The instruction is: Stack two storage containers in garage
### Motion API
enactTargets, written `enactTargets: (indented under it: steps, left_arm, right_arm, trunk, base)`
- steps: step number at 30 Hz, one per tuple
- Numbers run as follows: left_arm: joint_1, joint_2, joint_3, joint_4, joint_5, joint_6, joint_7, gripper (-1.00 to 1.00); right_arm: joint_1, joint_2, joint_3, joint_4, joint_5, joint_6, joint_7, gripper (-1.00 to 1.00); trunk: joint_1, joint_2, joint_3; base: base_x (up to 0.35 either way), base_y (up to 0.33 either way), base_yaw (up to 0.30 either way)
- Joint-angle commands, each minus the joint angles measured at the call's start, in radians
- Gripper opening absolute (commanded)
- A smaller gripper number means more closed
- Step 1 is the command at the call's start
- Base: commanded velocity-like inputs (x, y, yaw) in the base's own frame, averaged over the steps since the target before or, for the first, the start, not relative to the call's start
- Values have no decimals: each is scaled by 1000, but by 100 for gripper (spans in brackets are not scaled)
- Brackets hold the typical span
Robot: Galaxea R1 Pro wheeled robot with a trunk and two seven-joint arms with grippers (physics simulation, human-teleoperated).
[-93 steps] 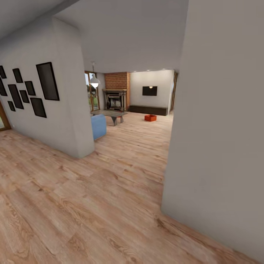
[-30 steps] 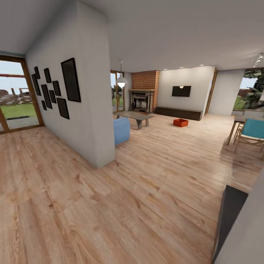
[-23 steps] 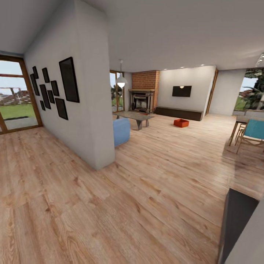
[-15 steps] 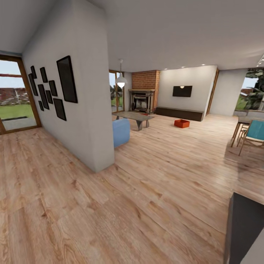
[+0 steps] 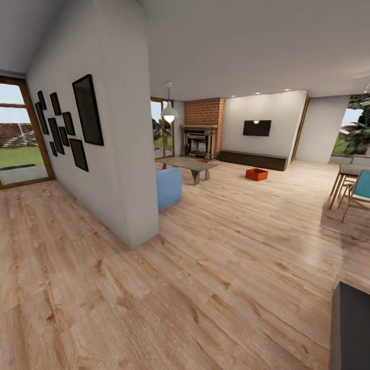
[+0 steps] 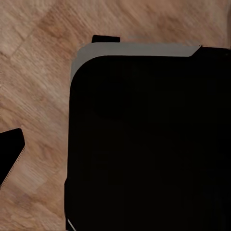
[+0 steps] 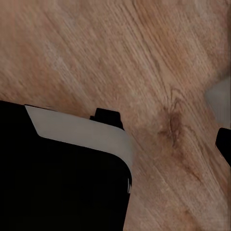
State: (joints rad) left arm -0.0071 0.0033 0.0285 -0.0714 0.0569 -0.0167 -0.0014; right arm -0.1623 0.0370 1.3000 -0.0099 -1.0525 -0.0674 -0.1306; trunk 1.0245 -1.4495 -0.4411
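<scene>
Head view: one red bin (image 5: 256,174) sits on the wood floor (image 5: 216,267) far ahead, before the dark bench (image 5: 252,160), right of the low table (image 5: 187,165). Second bin partly hidden behind the table. Jaw state cannot be told. Judgement: drive straight, clearing the wall corner (image 5: 144,205), stopping near the bin.

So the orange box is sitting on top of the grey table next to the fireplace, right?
Not quite. In the head view the orange box is an open bin sitting on the wood floor, out in front of the long dark cabinet under the TV. The grey table does stand near the fireplace, apart from the box.
</scene>
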Motion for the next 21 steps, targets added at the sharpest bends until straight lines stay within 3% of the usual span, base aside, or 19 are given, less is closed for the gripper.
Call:
enactTargets:
  steps: [1,21]
  left_arm:
    - [-1,0,2,0,6,-2,0,100]
    - [-1,1,2,0,6,-2,0,100]
  right_arm:
    - [0,0,8,-1,-9,-2,-4,100]
    - [-1,4,7,-1,-12,-2,-3,100]
  trunk:
    - [1,0,-1]
    - [1,0,-1]
  base:
    - [323,0,0]
    - [323,0,0]
